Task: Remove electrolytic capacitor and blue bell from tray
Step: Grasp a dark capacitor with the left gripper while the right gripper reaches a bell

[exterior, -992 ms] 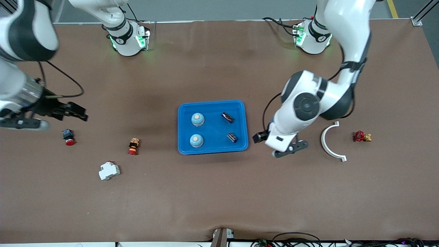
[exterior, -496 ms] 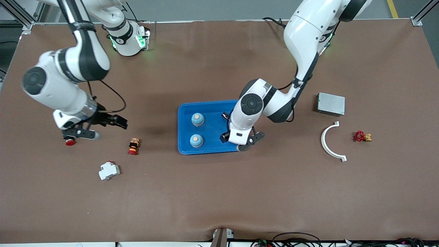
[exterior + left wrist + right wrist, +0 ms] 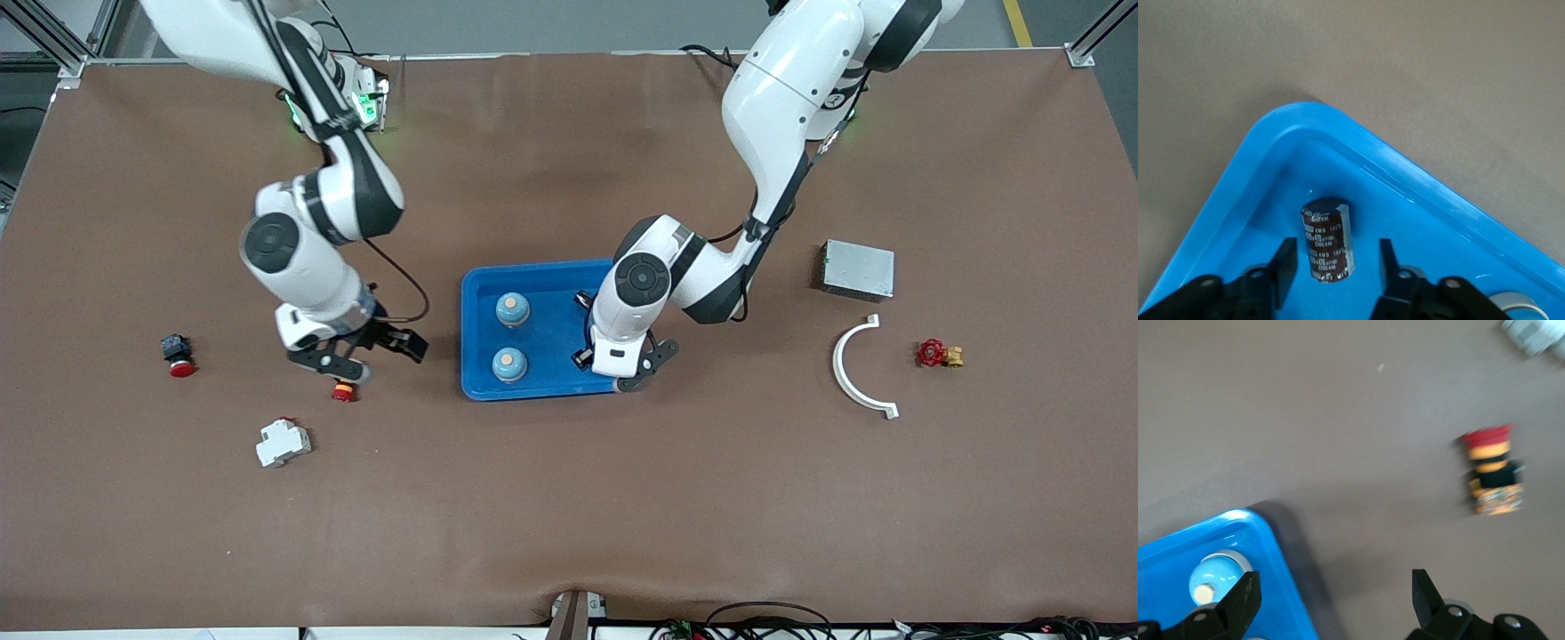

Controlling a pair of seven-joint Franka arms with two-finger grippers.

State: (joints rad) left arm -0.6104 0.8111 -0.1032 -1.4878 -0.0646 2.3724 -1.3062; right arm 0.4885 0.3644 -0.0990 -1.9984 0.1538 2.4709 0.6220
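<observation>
A blue tray holds two light-blue bells and dark capacitors. One capacitor shows beside the left arm. My left gripper is low over the tray corner nearest the camera. In the left wrist view it is open, with the other brown capacitor lying between its fingers, untouched. My right gripper is open and empty over the table, between the tray and a red-orange button. Its wrist view shows the tray corner and one bell.
A red push button and a white breaker lie toward the right arm's end. A grey box, a white arc and a red valve lie toward the left arm's end.
My left gripper moved from beside the tray to over its corner, astride the capacitor. My right gripper swept from the red push button toward the tray.
</observation>
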